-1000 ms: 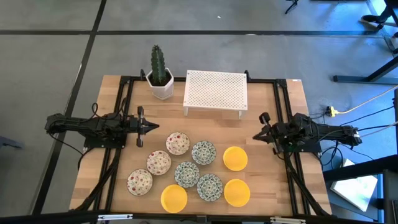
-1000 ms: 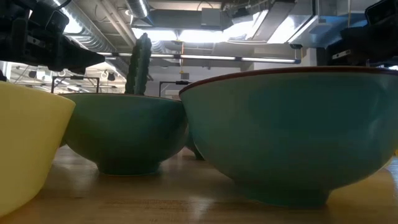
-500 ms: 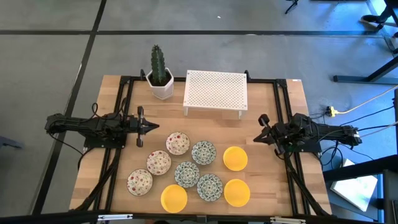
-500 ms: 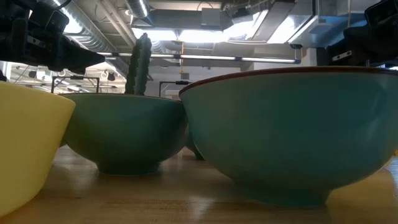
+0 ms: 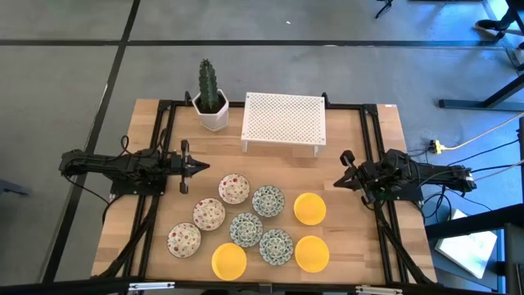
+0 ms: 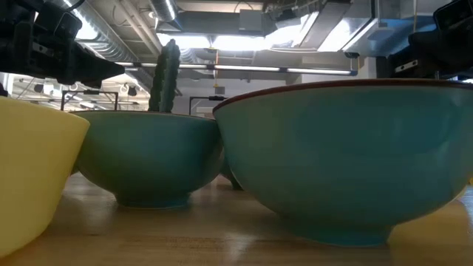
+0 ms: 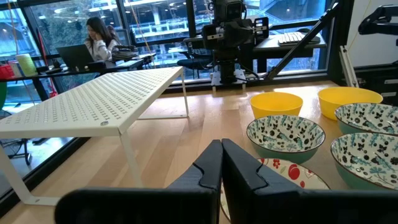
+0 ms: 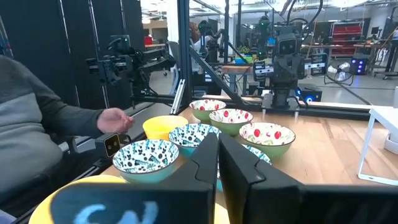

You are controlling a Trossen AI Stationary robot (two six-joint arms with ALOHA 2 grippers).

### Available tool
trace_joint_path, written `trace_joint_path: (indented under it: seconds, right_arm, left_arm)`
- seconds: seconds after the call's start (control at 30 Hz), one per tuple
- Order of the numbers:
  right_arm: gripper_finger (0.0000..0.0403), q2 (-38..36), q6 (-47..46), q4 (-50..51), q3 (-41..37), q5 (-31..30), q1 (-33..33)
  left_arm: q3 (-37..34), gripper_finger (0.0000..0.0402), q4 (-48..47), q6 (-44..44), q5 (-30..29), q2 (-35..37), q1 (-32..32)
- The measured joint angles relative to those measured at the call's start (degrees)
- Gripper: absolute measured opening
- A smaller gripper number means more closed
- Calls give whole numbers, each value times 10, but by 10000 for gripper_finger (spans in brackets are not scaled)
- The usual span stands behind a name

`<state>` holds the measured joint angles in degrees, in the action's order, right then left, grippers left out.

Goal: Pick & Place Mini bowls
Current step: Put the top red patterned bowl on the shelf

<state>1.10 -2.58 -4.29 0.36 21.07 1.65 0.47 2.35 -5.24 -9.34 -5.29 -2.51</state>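
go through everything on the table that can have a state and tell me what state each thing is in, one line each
left gripper: shut, empty, beside the bowls
right gripper: shut, empty, at the table's right side
red-speckled bowls: three, upright, empty, unstacked
blue-green bowls: three, upright, empty, unstacked
yellow bowls: three, upright, empty, unstacked
white perforated rack: standing, nothing on it
cactus pot: upright

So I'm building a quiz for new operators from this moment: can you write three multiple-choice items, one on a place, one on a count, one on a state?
1. Where does the cactus pot stand?
A. Among the bowls
B. Left of the white rack
C. On the rack

2. How many yellow bowls are on the table?
A. Two
B. Three
C. Five

3. How is the left hand?
A. Shut, empty
B. Wide open
C. Holding a bowl

Key: B, the high view shows it beside the rack; B, three plain yellow bowls there; A, its fingers meet with nothing between.
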Motion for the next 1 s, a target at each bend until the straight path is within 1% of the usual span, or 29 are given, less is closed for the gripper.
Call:
trace_joint_path:
  seconds: [0.67, 0.83, 0.93, 1.0]
  right_arm:
    - [16, 0, -1, -1, 0, 0, 0]
    - [16, 0, 20, -14, 0, 0, 0]
    - [16, 0, 38, -50, 0, 0, 0]
    - [16, 0, 49, -69, 0, 0, 0]
  left_arm:
    - [0, 4, 13, 0, 0, 0, 0]
    - [0, 4, 71, 1, 17, 0, 0]
    - [0, 4, 120, 4, 19, 0, 0]
    - [0, 4, 150, 26, 19, 0, 0]
